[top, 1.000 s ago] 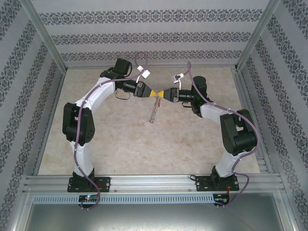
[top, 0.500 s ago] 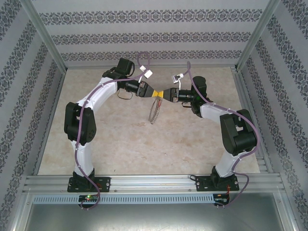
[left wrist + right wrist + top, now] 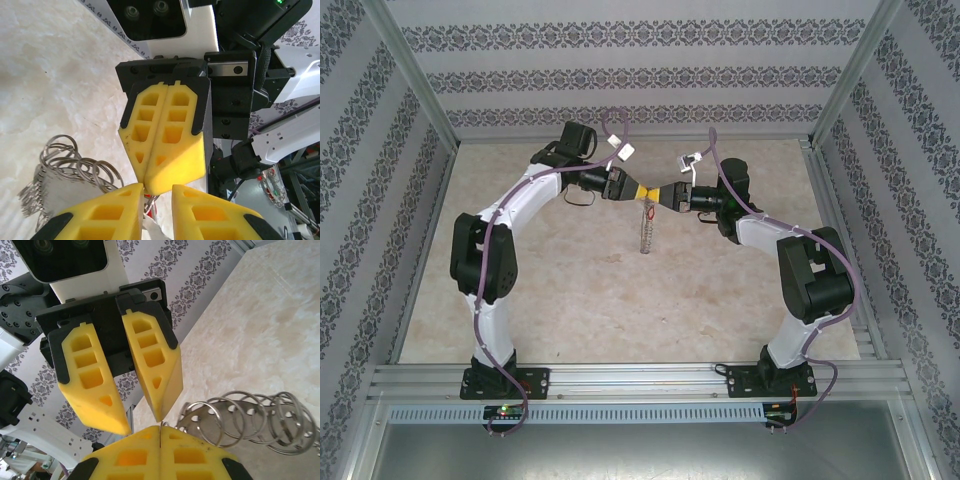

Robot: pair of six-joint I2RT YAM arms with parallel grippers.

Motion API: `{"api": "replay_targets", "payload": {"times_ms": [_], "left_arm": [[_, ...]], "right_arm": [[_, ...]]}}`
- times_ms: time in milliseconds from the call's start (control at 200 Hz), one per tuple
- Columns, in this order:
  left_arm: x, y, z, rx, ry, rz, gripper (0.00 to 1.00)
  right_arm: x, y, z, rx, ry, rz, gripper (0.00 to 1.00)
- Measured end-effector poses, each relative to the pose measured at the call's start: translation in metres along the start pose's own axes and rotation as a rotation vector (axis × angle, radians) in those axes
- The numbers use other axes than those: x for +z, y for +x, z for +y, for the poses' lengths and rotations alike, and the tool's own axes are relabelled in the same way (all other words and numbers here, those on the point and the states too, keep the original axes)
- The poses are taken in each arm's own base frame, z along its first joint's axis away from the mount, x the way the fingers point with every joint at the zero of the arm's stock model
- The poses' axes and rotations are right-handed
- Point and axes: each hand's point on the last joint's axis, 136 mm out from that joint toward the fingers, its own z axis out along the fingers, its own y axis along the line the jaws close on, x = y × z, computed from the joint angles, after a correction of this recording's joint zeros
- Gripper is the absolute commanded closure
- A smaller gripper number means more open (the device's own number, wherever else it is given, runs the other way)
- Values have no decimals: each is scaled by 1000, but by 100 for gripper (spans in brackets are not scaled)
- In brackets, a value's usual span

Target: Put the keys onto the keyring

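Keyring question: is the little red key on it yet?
Done: the keyring is lifted off the table, hanging from the shut right end effector. In hand: the left end effector, fingers apart, meets it tip to tip, with a red speck, likely the key, just below. Left: I can't tell whether the key is threaded on, so count that as still to do.

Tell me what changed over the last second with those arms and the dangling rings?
The keyring swung from slanting leftward to hanging almost straight down. Nothing was grabbed or released. The left gripper and right gripper stayed tip to tip above the table.
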Motion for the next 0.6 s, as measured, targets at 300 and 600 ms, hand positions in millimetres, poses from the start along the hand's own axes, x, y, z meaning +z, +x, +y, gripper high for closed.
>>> {"api": "replay_targets", "payload": {"times_ms": [300, 600], "left_arm": [[-5, -1, 11, -8, -23, -27, 77], [-5, 1, 15, -22, -21, -35, 77]], "right_arm": [[0, 0, 0, 0, 0, 0, 100], [0, 0, 0, 0, 0, 0, 100]]}}
